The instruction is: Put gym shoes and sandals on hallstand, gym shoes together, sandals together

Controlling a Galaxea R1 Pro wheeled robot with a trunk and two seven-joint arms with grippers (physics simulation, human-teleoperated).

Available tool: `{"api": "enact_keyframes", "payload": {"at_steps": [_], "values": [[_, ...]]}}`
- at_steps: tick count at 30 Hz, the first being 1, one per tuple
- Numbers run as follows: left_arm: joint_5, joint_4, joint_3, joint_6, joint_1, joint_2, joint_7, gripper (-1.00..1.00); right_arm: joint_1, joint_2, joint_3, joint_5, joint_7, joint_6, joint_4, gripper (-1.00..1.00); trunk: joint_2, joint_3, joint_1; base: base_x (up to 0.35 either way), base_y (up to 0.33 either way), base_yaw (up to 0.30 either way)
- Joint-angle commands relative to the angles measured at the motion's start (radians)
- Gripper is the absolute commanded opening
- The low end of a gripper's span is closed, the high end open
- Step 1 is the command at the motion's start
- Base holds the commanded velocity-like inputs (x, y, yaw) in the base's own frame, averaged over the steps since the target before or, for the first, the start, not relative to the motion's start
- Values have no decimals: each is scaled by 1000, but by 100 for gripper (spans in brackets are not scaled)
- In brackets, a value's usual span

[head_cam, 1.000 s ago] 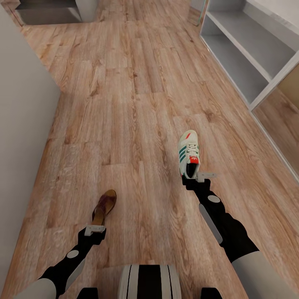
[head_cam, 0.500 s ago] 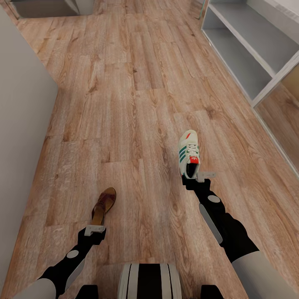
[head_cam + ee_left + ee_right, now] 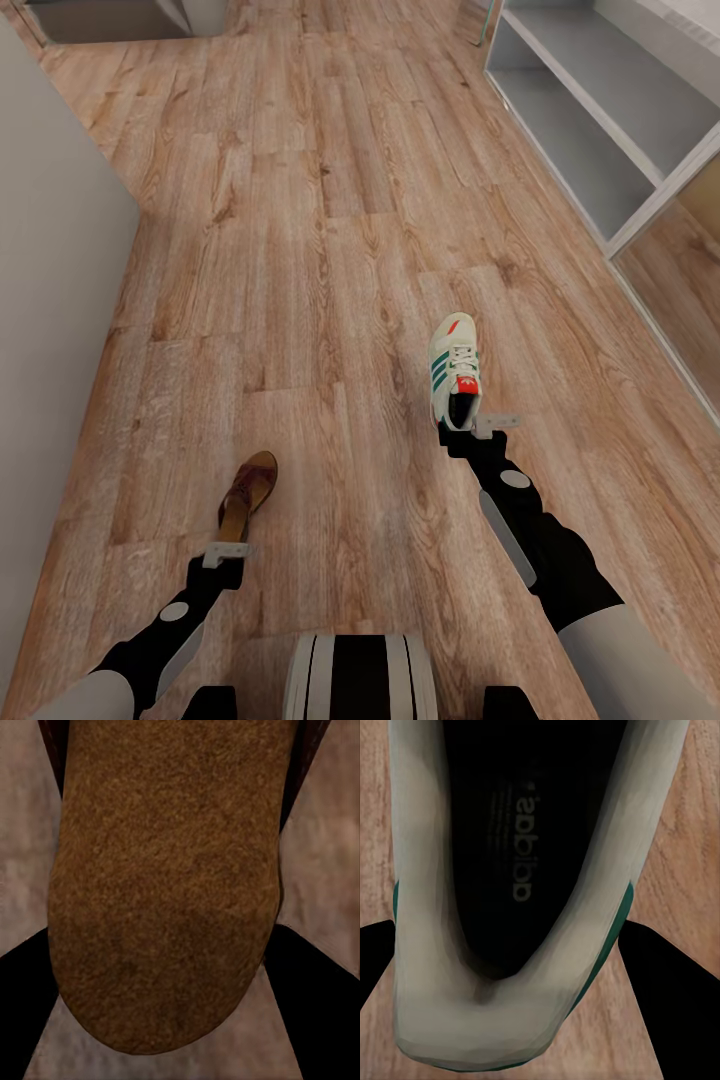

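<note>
Little has shifted since the earlier frames; the view was tilted slightly. One sandal (image 3: 247, 496) is gripped at the heel by the left gripper (image 3: 227, 551), near-left; one gym shoe (image 3: 455, 371) by the right gripper (image 3: 480, 428). Both are carried above the corridor floor (image 3: 320, 250) toward the hallstand (image 3: 600, 130), far right.

White gym shoe (image 3: 455, 380) with green side stripes, red-orange tongue label and dark inside; brown sandal (image 3: 244, 496) with tan footbed; light-brown wood-grain corridor floor (image 3: 300, 250); pale-grey hallstand (image 3: 600, 110), upper right.
</note>
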Motion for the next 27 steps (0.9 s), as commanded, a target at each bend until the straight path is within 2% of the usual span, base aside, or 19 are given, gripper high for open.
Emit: {"api": "enact_keyframes", "payload": {"at_steps": [1,12,23,27], "values": [[7,0,-8,-4,0,0,4,-100,-1,-1,4,-10,-11,3,-1,-100,0,-1,0,0,0,0],[4,-1,-8,-4,0,-3,4,-100,-1,-1,4,-10,-11,3,0,-100,0,-1,0,0,0,0],[2,-52,-8,-3,5,0,4,-100,-1,0,4,-10,-11,3,0,-100,0,-1,0,0,0,0],[2,-52,-7,-2,5,0,4,-100,-1,0,4,-10,-11,3,0,-100,1,15,-2,0,0,0]]}}
